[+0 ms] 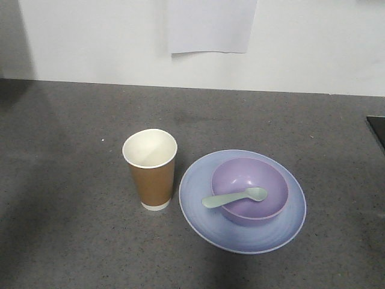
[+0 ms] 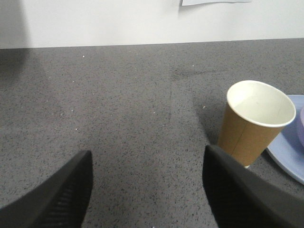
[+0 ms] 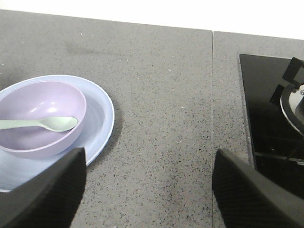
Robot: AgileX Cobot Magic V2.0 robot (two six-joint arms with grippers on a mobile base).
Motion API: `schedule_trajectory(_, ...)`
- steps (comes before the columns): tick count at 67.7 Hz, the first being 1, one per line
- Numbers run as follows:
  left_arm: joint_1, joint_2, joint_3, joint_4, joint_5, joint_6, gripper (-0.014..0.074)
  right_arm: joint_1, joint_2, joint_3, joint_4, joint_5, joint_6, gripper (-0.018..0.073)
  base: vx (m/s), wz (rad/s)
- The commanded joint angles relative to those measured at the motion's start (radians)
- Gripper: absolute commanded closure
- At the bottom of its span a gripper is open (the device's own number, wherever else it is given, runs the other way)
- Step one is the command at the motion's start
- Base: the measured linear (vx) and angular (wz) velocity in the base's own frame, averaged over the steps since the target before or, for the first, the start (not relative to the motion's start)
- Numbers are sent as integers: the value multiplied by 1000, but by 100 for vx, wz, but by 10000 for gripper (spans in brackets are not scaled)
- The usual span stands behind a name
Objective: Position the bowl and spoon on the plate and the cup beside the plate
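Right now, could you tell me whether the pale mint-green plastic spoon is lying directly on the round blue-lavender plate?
No, the pale mint-green plastic spoon rests in the lilac-purple plastic bowl, which stands on the round blue-lavender plate.

Not much of me shows up here, just my fingertips poking in along the bottom edge of both wrist views. My left gripper (image 2: 147,190) has two chunky matte black fingers (image 2: 57,194), wedge-shaped, with a fine woven, carbon-fibre-looking texture near the lower left corner of the frame. Same deal on my right gripper (image 3: 149,190): dark charcoal fingers (image 3: 251,194) with smooth rounded edges and a tiny grid pattern on the surface, no screws, cables or markings visible.
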Motion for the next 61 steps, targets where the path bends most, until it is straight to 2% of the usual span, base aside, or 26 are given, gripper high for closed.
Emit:
schedule_trajectory(1,-6,-53,7,13,-78,-13,146,-7,-3,-23,-18,-82,2,80,0,0)
schedule_trajectory(12,-6,-105,21,13,-75,-13,254,-7,-3,-23,-17,-82,2,253,0,0)
schedule_trajectory(27,-6,-106,21,13,-72,-13,574,-7,-3,-23,-17,-79,1,570,0,0)
schedule_trajectory(29,-6,-106,21,13,-72,-12,605,-7,-3,-23,-18,-78,1,576,0,0)
schedule_trajectory(61,-6,-106,21,13,-58,-11,604,-7,-3,-23,-18,-77,1,570,0,0)
